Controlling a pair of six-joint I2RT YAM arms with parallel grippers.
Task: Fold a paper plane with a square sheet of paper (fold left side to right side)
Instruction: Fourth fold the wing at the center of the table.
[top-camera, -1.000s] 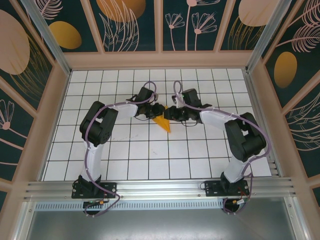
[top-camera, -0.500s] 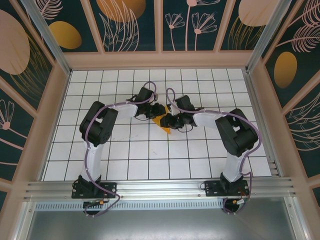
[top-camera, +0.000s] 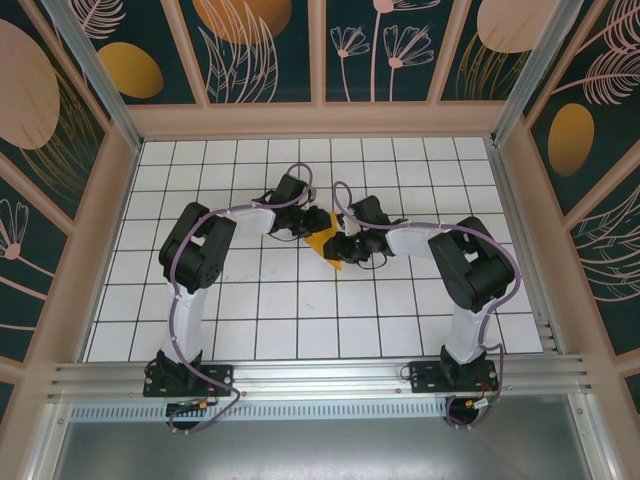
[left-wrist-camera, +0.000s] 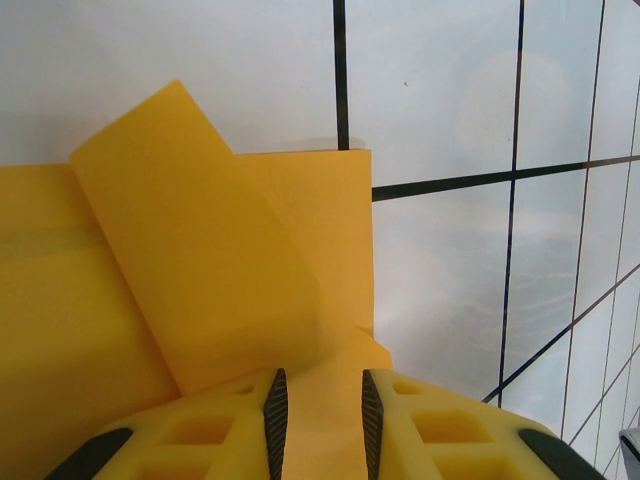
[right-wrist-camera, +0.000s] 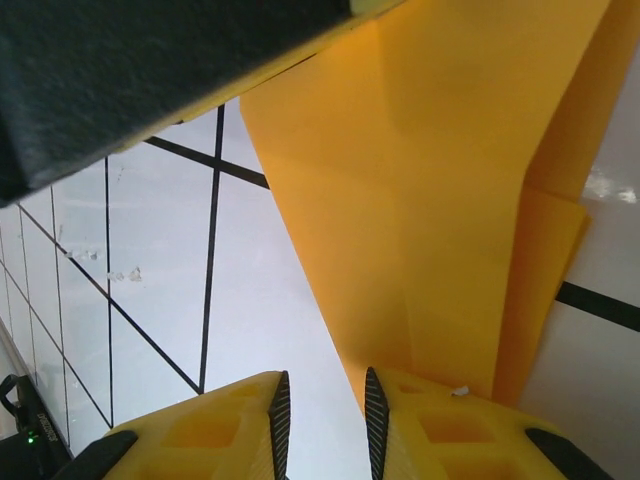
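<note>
Paper plane (top-camera: 322, 243), part-folded bright orange paper, lies flat on the white tiled table (top-camera: 300, 310), a little toward 12 o'clock from the table's middle in the top view, narrow end pointing to about 5 o'clock. Left gripper (top-camera: 315, 222) sits at the paper's 11 o'clock edge, right gripper (top-camera: 346, 247) at its 3 o'clock edge, so the arms bracket the sheet from opposite sides; my reading is that one steadies while the other works a crease. Left wrist view: left gripper (left-wrist-camera: 320, 385) at 6 o'clock, jaws a narrow slot apart, orange showing through the slot. The paper (left-wrist-camera: 330, 250) looks to lie beneath the fingers rather than be nipped between them. One flap (left-wrist-camera: 190, 240) lifts off the layer under it toward 11 o'clock, not yet pressed flat. Right wrist view: right gripper (right-wrist-camera: 322, 385) likewise slightly spread, bare tile in the slot, nothing pinched. The paper's (right-wrist-camera: 430, 200) tapering edge runs under the 5 o'clock finger, with diagonal creases visible. Judgement: fold in progress, loose flap needs pressing down, and thin paper may slide unless it is pinned.
</note>
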